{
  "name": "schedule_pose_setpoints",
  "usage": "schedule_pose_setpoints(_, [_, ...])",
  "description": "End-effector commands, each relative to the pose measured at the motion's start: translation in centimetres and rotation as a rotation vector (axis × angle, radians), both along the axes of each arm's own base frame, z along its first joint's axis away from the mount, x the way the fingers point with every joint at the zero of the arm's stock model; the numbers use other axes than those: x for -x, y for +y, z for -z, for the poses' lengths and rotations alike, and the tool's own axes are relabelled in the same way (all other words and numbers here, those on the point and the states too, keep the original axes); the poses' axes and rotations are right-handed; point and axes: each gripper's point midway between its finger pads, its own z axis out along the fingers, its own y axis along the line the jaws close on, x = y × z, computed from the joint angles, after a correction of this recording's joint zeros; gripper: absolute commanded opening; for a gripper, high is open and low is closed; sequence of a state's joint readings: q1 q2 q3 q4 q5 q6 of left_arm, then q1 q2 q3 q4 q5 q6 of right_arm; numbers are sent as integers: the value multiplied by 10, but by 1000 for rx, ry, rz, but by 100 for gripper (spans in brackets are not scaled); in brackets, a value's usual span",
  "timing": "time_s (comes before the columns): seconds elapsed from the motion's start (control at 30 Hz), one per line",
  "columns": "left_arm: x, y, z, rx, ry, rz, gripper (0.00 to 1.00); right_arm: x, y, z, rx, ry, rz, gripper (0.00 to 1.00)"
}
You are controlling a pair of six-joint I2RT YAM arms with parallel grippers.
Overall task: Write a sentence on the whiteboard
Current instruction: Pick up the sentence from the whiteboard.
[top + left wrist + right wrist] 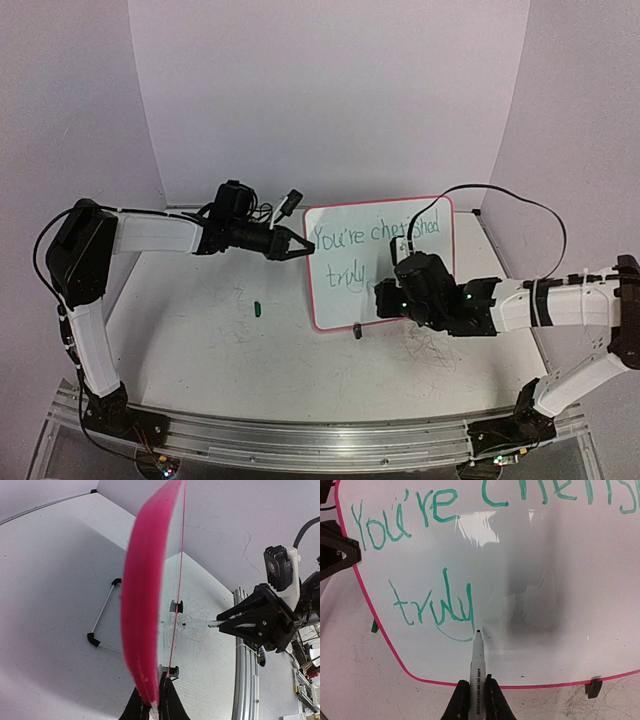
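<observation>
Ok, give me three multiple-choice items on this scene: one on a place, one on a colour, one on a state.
1. Where does the left gripper hold the board?
A. its left edge
B. its top edge
C. its bottom right corner

2. What colour is the writing?
A. black
B. green
C. red

3. What state is the right gripper in?
A. open
B. shut on the marker
C. shut on the board

Answers:
1 A: in the top view it clamps that side.
2 B: "You're" and "truly" are green.
3 B: the marker is pinched in it, tip by "truly".
</observation>
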State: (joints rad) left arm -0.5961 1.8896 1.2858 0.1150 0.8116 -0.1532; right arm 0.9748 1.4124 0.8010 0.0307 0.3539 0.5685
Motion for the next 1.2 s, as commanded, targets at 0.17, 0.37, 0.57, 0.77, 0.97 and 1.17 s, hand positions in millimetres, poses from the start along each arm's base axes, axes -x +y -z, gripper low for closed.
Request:
schedule_pose_setpoints(0.17, [-4, -2, -2, -45, -83, -22, 0, -16, 2, -16, -3, -51, 37, 0])
schedule_pose_setpoints(0.37, [-4, -2, -2, -46, -84, -22, 0, -22, 5, -15, 8, -55, 38, 0])
schedule_pose_setpoints(0.57, [-4, -2, -3, -46, -86, -24, 0, -27, 0, -13, 45, -61, 66, 0])
schedule_pose_setpoints(0.77, [-5, -1, -4, -48, -92, -29, 0, -5, 6, -58, -76, -61, -25, 0])
schedule_pose_setpoints(0.97, [-10, 3, -10, -63, -108, -65, 17, 17, -29, -103, -129, -152, -32, 0])
schedule_pose_setpoints(1.17, [-15, 9, -37, -73, -154, -113, 48, 14, -63, -108, -18, -205, 55, 0])
